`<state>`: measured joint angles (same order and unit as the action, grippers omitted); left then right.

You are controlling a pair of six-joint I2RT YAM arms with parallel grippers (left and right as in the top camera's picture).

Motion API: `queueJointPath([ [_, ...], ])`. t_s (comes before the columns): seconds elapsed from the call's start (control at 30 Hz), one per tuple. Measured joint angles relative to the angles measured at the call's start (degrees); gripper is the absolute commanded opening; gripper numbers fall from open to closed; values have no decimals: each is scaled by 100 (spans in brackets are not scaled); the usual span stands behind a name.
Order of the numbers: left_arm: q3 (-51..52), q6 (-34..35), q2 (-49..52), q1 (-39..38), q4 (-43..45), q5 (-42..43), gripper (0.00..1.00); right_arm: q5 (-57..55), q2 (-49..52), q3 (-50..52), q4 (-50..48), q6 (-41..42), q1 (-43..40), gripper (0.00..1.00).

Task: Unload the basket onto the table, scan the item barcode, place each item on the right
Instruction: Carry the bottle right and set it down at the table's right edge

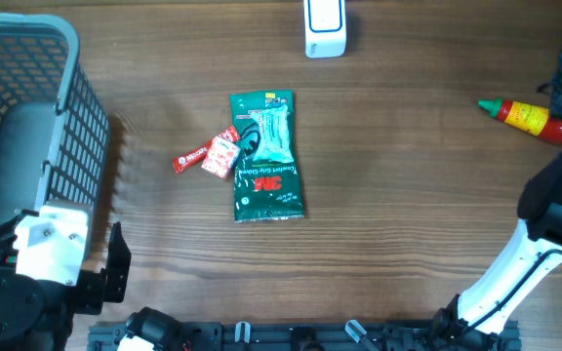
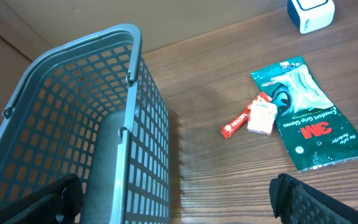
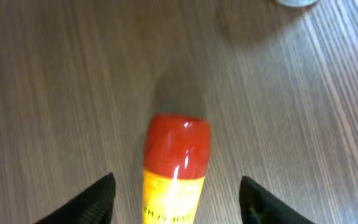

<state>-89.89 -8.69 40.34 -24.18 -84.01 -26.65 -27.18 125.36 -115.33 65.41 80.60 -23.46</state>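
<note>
Red-and-yellow sauce bottle [image 3: 178, 155]: you should treat this as the item to be scanned. It lies on its side near the right edge of the table [image 1: 408, 195], well apart from the white scanner [image 1: 324, 27] at the far edge.

Handling, by judgement: a plastic squeeze bottle, light to moderate in weight, with a glossy round body that can roll or slip and walls that give under a hard pinch. Take it across the yellow labelled body, not the tapered nozzle end, and keep the pads clear of the printed code. From these views you cannot tell where the barcode sits.

Right gripper [image 3: 176, 182]: its fingers [image 3: 101, 199] stand apart on either side of the bottle, with bare table showing in the gap on both sides. The bottle lies centred between them, its long axis running away from the wrist. No contact is visible, so nothing is held.

Left gripper [image 2: 176, 190]: fingers spread wide and empty, parked beside the grey basket [image 2: 129, 37], well away from the bottle.

A green glove packet [image 1: 266, 156] lies mid-table, out of the path.
</note>
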Motion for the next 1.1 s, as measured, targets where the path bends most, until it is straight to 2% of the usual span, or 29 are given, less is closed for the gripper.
queueJointPath([
  [0.03, 0, 0, 0, 0, 0, -2, 100, 35, 0, 0, -4, -153, -20, 94],
  [0.1, 0, 0, 0, 0, 0, 0, 100, 203, 0, 13, -22, -350, -20, 99],
  [0.37, 0, 0, 0, 0, 0, 0, 100, 1379, 195, 450, -175, -498, 162, 99],
  [0.67, 0, 0, 0, 0, 0, 0, 100, 1558, 920, 514, -660, -310, 140, 78],
  [0.8, 0, 0, 0, 0, 0, 0, 100, 1464, 966, 538, -629, -243, 37, 59],
  [0.93, 0, 0, 0, 0, 0, 0, 100, 1292, 966, 538, -560, -168, -22, 49],
  [1.1, 0, 0, 0, 0, 0, 0, 100, 1209, 966, 538, -415, -136, -175, 46],
])
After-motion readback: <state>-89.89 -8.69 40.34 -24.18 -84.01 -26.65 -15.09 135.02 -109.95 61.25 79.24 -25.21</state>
